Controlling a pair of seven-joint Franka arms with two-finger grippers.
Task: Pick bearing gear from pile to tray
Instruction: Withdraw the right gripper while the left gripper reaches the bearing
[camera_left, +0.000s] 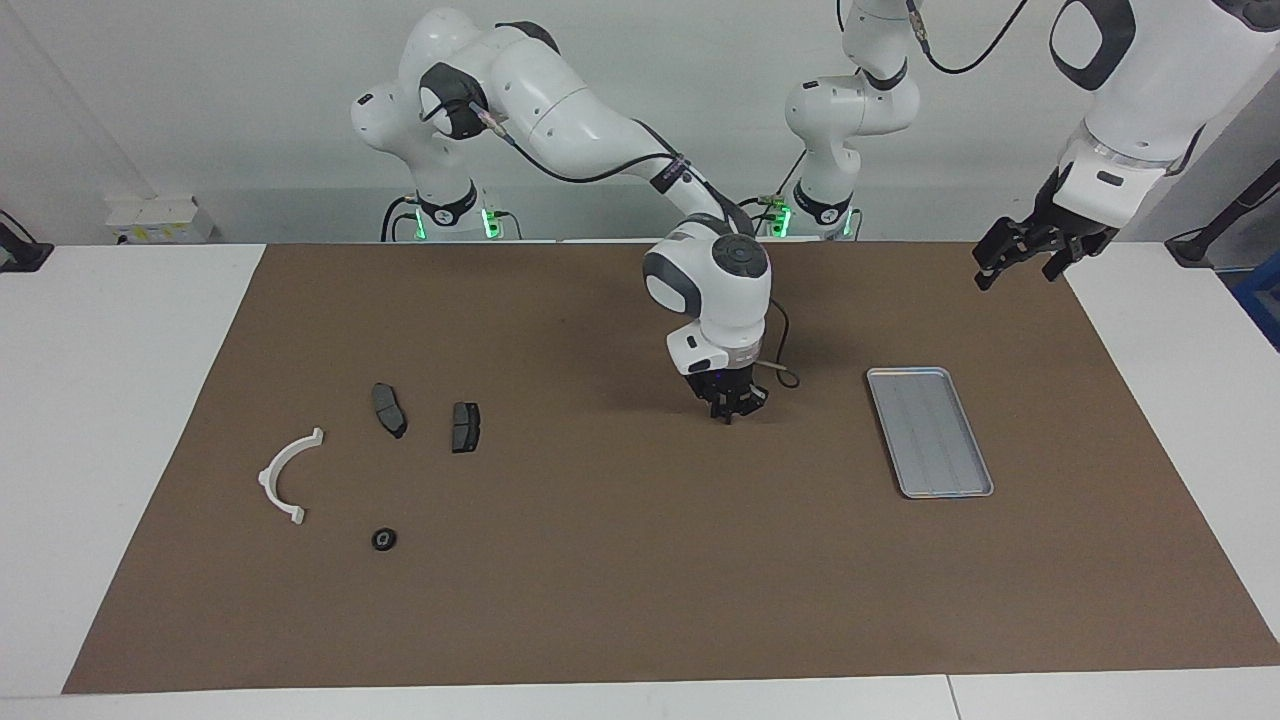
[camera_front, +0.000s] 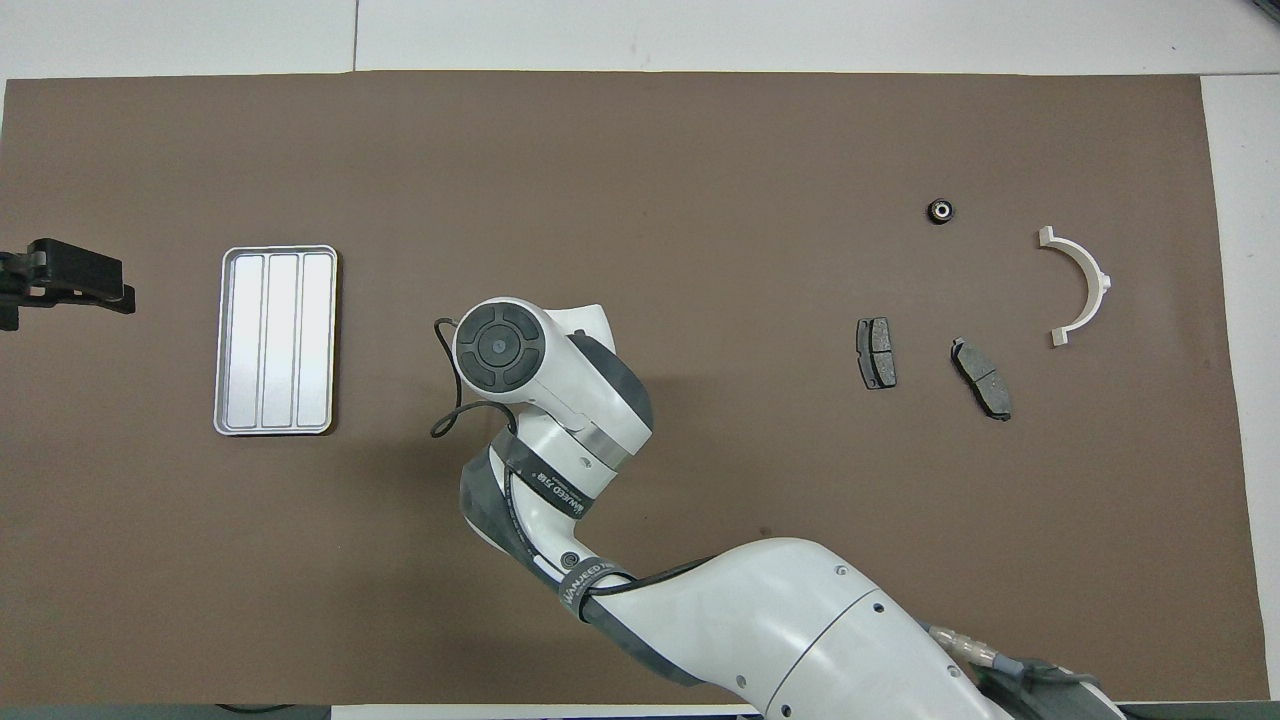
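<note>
Bearing gear: one small black round piece is lying on the brown mat, in the lower part of the facing view toward the right arm's end of the table. In the overhead view it is sitting in the upper part of the frame. No gripper is touching it.

Pile count, four parts, all lying apart from one another:
- One bearing gear, farthest from the robots.
- One white half-ring bracket, closest to the mat's edge.
- Two dark brake pads, nearer to the robots than the gear.

Tray: one, silver-grey, with nothing lying in it. It is sitting toward the left arm's end of the mat, well apart from the pile.

Right gripper: one, pointing straight down at mid-frame in the facing view, low over bare mat between the pile and the tray and closer to the tray. Its fingertips are too small to read, so I cannot tell whether they are spread, pressed together or pinching a part. In the overhead view the arm's own wrist is hiding it.

Left gripper: one, hanging in the air over the mat's corner in the upper part of the facing view, fingers spread with nothing between them. This arm is waiting.
</note>
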